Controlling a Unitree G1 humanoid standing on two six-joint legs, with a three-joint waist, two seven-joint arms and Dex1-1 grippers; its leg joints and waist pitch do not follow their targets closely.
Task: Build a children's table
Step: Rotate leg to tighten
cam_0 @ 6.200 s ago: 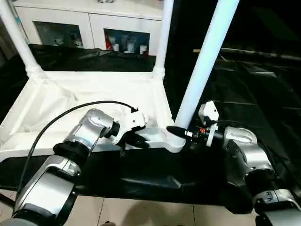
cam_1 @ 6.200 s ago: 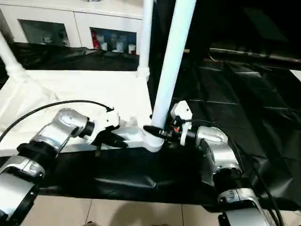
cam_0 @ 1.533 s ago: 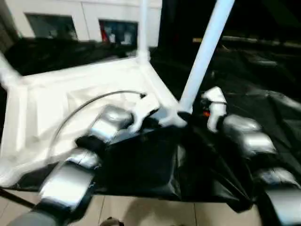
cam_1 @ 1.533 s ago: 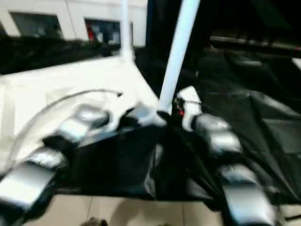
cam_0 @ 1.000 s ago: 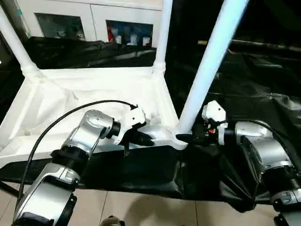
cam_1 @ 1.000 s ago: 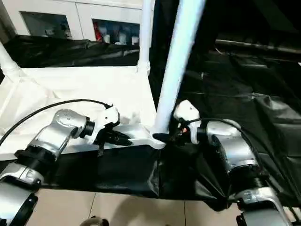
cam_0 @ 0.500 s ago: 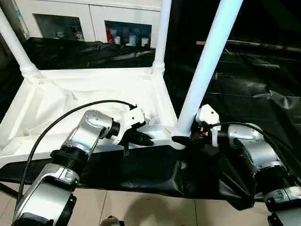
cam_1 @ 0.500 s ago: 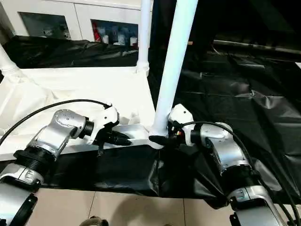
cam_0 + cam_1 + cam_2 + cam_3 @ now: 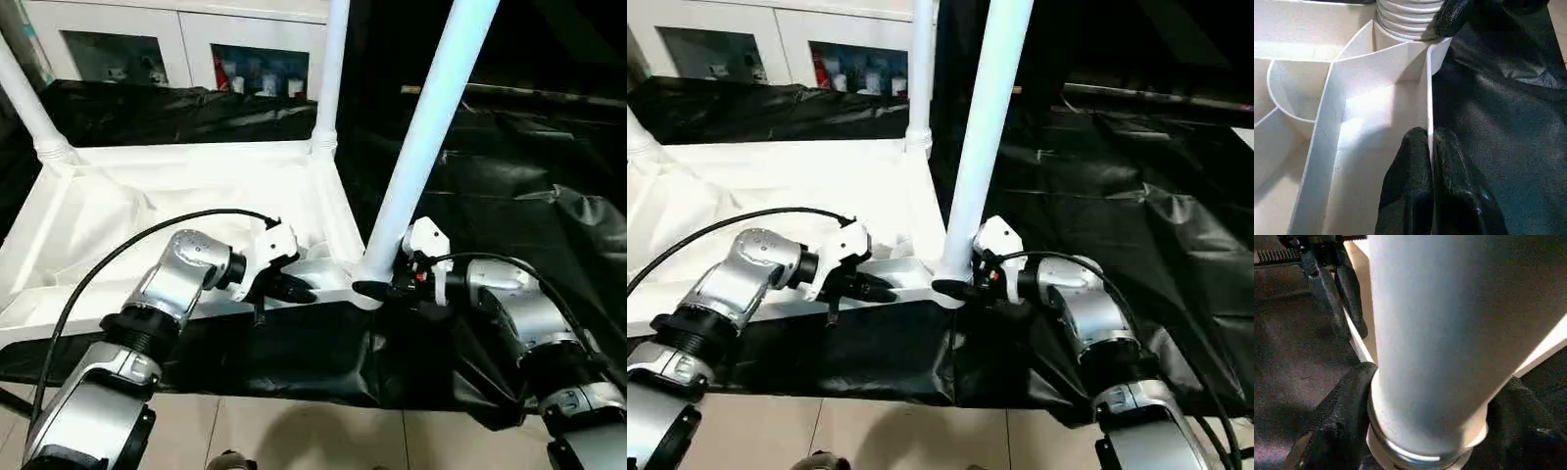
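The white tabletop [image 9: 196,186] lies upside down on a black sheet, with three white legs standing up from its corner sockets. My left gripper [image 9: 294,291] is shut on the tabletop's near rim [image 9: 1428,98], one black finger [image 9: 1410,161] on each side of the thin wall. The near right leg [image 9: 421,147] rises from the corner socket beside it. My right gripper [image 9: 377,291] is closed around that leg's base [image 9: 1449,333], with a finger [image 9: 1347,401] pressed against each side. The two other legs stand at the far right [image 9: 331,78] and far left [image 9: 24,98] corners.
A black sheet [image 9: 509,176] covers the work surface and hangs over its near edge above the tiled floor [image 9: 294,431]. A white glass-fronted cabinet [image 9: 196,39] stands behind. A black cable [image 9: 147,235] arcs over my left forearm.
My right gripper has moved in against the near right leg's base and its fingers have narrowed onto it. The left gripper keeps its hold on the rim. The camera has shifted slightly.
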